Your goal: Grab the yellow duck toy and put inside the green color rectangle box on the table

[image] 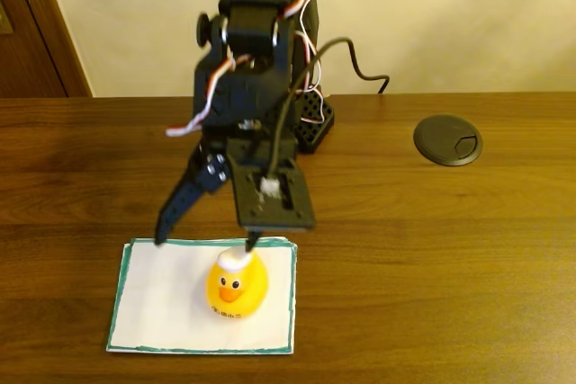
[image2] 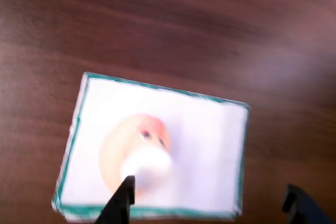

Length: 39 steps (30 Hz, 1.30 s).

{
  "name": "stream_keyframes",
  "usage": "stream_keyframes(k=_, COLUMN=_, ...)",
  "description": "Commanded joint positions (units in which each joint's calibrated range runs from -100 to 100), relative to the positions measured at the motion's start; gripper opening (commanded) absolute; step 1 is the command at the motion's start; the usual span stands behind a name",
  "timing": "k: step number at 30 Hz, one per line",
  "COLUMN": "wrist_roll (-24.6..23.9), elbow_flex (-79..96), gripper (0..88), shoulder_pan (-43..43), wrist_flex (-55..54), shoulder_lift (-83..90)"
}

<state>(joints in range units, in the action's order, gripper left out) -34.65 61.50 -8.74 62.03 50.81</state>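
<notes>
- Above the dark brown wooden table (image: 450, 249), in the fixed view, my black arm bends forward and down, my claw (image: 205, 242) hanging spread wide, gripping nothing.
- The small yellow rubber duck toy with its white cap (image: 236, 286) stands upright on the white paper sheet with the green drawn border (image: 157, 308), right of its centre.
- One fingertip (image: 251, 242) sits just above the cap; the other at ten o'clock from it.
- The round black grommet (image: 447, 139) lies at two o'clock, well apart.
- In the wrist view, blurred, the cap (image2: 149, 166) sits just beside my one finger (image2: 123, 200).

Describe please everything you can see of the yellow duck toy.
The yellow duck toy is a small, round, rubber-looking figure with a white cap, an orange beak, black eyes and small dark lettering at its base. It stands upright on the white sheet with the green border, facing the fixed camera. The open gripper hangs above it; one of its fingers appears to reach the cap.
</notes>
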Motion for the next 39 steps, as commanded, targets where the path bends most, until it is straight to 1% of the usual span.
stream_keyframes(k=1, wrist_roll=0.44, elbow_flex=-5.84, gripper=39.2, shoulder_pan=-2.89, wrist_flex=12.66, shoulder_lift=12.79)
stream_keyframes(k=3, wrist_roll=-1.66, elbow_flex=-2.56, gripper=27.2, shoulder_pan=-1.67, wrist_flex=16.24, shoulder_lift=18.29)
stream_keyframes(k=4, wrist_roll=-2.88, elbow_flex=0.90, gripper=21.1, shoulder_pan=-0.36, wrist_flex=16.58, shoulder_lift=21.60)
stream_keyframes(k=6, wrist_roll=-5.32, elbow_flex=8.45, gripper=12.0, shoulder_pan=3.30, wrist_flex=16.92, shoulder_lift=28.06)
stream_keyframes(k=7, wrist_roll=-6.54, elbow_flex=12.19, gripper=5.4, shoulder_pan=4.78, wrist_flex=17.26, shoulder_lift=30.86)
stream_keyframes(k=9, wrist_roll=-8.60, elbow_flex=18.83, gripper=0.2, shoulder_pan=7.31, wrist_flex=18.03, shoulder_lift=37.32)
stream_keyframes(k=14, wrist_roll=-12.11, elbow_flex=29.39, gripper=0.2, shoulder_pan=14.63, wrist_flex=19.73, shoulder_lift=49.19)
stream_keyframes(k=17, wrist_roll=-11.92, elbow_flex=31.76, gripper=0.2, shoulder_pan=14.45, wrist_flex=19.31, shoulder_lift=49.19)
stream_keyframes(k=20, wrist_roll=-10.06, elbow_flex=35.76, gripper=0.2, shoulder_pan=13.15, wrist_flex=15.81, shoulder_lift=49.19)
stream_keyframes(k=23, wrist_roll=-9.28, elbow_flex=38.40, gripper=0.7, shoulder_pan=12.88, wrist_flex=13.77, shoulder_lift=49.19)
stream_keyframes(k=25, wrist_roll=-9.72, elbow_flex=38.40, gripper=0.7, shoulder_pan=11.93, wrist_flex=16.67, shoulder_lift=49.19)
stream_keyframes(k=27, wrist_roll=-12.94, elbow_flex=38.40, gripper=0.7, shoulder_pan=11.05, wrist_flex=22.72, shoulder_lift=49.19)
stream_keyframes(k=39, wrist_roll=-12.55, elbow_flex=38.40, gripper=0.7, shoulder_pan=11.66, wrist_flex=22.80, shoulder_lift=49.19)
